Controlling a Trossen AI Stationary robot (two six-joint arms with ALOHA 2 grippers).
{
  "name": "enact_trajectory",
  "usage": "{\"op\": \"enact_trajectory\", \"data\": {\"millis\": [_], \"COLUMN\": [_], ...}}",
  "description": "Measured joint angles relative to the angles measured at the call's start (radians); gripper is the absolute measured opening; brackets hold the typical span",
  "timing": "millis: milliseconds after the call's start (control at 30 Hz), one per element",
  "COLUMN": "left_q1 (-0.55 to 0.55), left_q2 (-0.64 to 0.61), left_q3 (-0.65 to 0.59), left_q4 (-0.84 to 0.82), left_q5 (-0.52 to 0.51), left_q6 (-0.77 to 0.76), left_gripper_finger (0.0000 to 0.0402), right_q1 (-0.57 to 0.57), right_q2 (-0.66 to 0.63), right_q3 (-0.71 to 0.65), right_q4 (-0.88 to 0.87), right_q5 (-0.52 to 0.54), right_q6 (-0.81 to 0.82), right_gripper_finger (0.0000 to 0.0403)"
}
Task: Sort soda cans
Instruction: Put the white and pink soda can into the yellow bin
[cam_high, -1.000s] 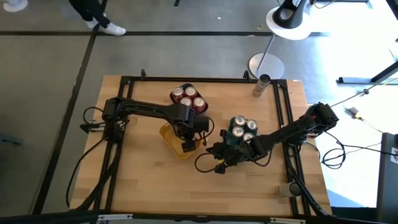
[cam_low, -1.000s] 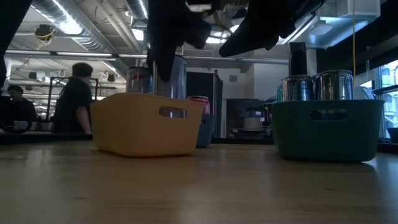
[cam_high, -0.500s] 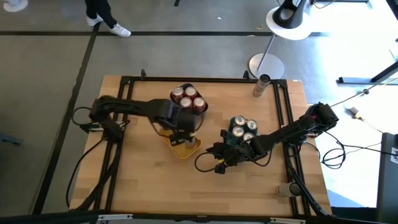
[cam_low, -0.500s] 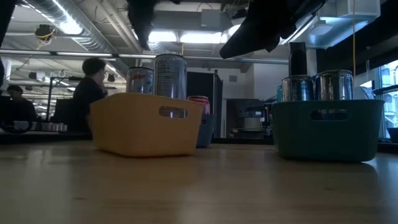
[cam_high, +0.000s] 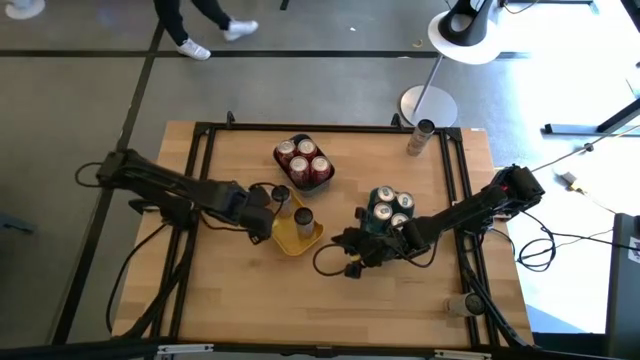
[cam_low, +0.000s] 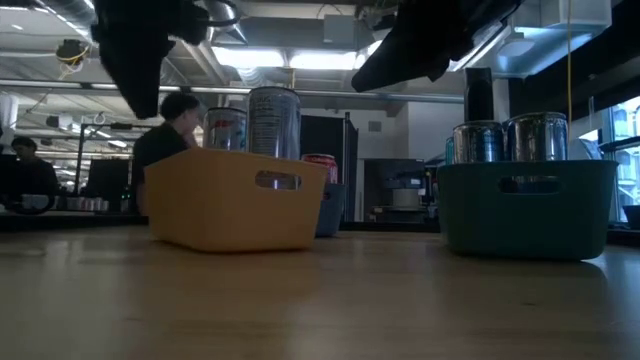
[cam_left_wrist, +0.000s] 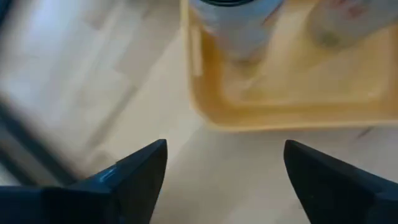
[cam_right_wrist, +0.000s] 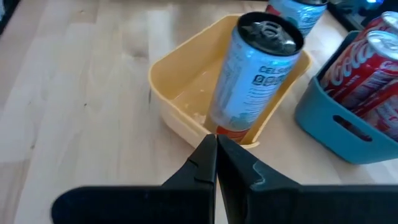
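Left tool (cam_left_wrist: 225, 163) stands spread wide and holds nothing; we see it just beside the yellow tray (cam_high: 283, 236), on the side toward the desk's left edge, with bare desk (cam_high: 400, 310) between its fingers in the wrist view. Right tool (cam_right_wrist: 216, 154) is pinched tight, empty, parked raised near the teal tray (cam_high: 372, 224) and pointing at the yellow one.

Can positions, per overhead view:
- Two silver cans (cam_high: 303, 216) upright in the yellow tray, approx. side by side.
- Four red cans (cam_high: 299, 158) packed in the dark blue tray (cam_high: 325, 176), toward the back of the desk.
- Four silver-green cans (cam_high: 390, 205) packed in the teal tray.
- One lone can (cam_high: 424, 128) at the desk's back right corner, well apart from all trays; a further cylinder at the front right edge, type unclear.

Handling, our judgement: cans are rigid thin-walled metal, smooth and fairly slippery; if empty, light and easily tipped or dented by an over-firm squeeze. They stand tall relative to their base, so a sideways knock would topple them. Recommend gripping across the round side wall approx. mid-height or a bit above, fingers square to the can, not on the rim or top. Packed trays leave little room between neighbours; approach from above.
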Motion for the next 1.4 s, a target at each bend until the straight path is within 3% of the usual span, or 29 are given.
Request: {"op": "enact_trajectory", "data": {"millis": [133,300,700,1400], "left_q1": [0.002,0.027,0.090,0.166], "left_q2": [-0.067,-0.063,-0.054,-0.054], "left_q3": [-0.120,-0.200,-0.323,-0.490], "left_q4": [0.235,0.393,0.562,0.910], "left_q5": [0.014,0.015,0.015,0.007], "left_q6": [-0.035,-0.028,0.041,0.144], "left_gripper_finger": [0.0276,0.0228,0.0141,0.0123], "right_q1": [0.000,0.000,-0.014,-0.015], "right_q2": [0.000,0.017,0.128,0.167], "right_q3": [0.000,0.000,0.000,0.000], "right_q4": [0.000,0.009,0.078,0.114], "right_q5": [0.027,0.100,0.121,0.147], "right_q6": [0.000,0.000,0.000,0.000], "right_gripper_finger": [0.0012,0.0012,0.0012,0.0012]}}
